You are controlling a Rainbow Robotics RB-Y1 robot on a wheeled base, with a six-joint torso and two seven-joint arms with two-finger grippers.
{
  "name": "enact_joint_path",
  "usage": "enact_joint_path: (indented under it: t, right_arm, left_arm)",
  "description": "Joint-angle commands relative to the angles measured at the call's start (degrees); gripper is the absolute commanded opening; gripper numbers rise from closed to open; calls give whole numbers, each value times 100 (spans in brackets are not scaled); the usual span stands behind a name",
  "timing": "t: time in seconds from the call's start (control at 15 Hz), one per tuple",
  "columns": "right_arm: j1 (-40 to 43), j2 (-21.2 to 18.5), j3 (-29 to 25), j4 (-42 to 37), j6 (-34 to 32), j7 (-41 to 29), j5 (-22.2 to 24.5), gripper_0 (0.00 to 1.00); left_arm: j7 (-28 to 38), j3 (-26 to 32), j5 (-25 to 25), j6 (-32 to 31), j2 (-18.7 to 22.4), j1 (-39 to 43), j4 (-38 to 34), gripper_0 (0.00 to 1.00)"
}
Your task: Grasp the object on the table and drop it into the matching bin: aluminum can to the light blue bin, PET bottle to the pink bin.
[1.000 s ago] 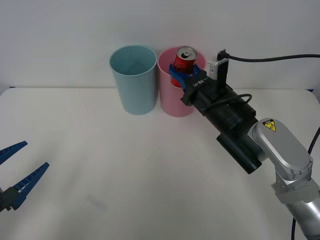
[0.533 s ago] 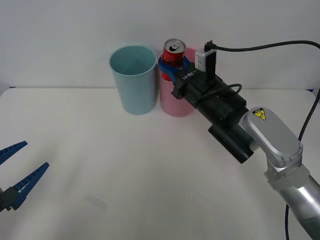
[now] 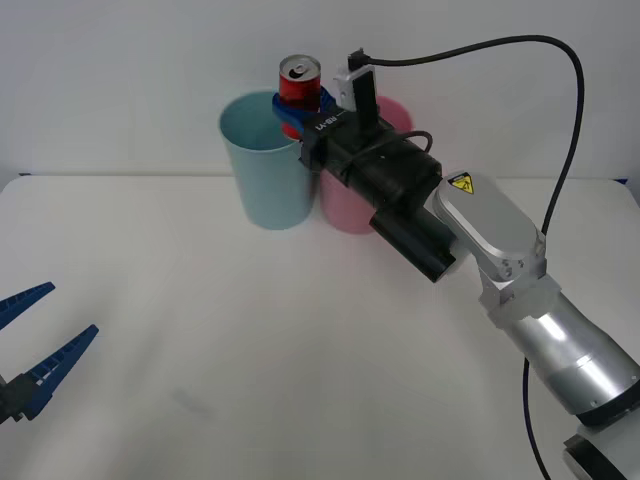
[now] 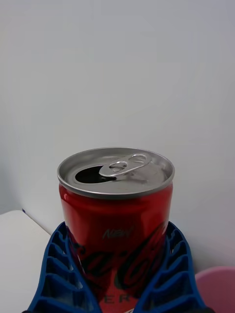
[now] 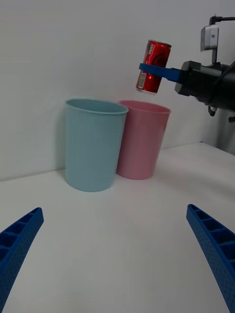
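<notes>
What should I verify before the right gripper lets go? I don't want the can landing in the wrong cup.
1. Grip: right gripper shut on the red can, fingers on both sides: ok.
2. Can clear of the rims, held above both cups: ok.
3. Target: light blue bin upright and open: ok.
4. Can centred over that bin: not ok; from the front it hangs near the bin's right rim, and from the left wrist it sits over the pink bin.
5. Left gripper open and low by the table's near left, well away: ok.

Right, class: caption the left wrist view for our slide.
Right hand holds the can above the pink and blue bins.
</notes>
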Motion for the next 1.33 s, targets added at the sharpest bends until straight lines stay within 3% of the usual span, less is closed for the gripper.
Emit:
enact_joint_path:
  t: [0.07,0.73,1.07,1.33]
  right_arm:
    - [-474,316,8,601,8,101,94,0]
    - [-1916,1177,-18,2579,536,532,252,0]
    - [-2698,1634,-431,3800,729,805,199,0]
    - [-2768,1661,-484,3950,817,945,147,0]
  left_arm:
    - [0,0,0,0,0,0,0,100]
    - [0,0,0,0,0,0,0,100]
    - [0,0,0,0,0,0,0,100]
    - [0,0,0,0,0,0,0,100]
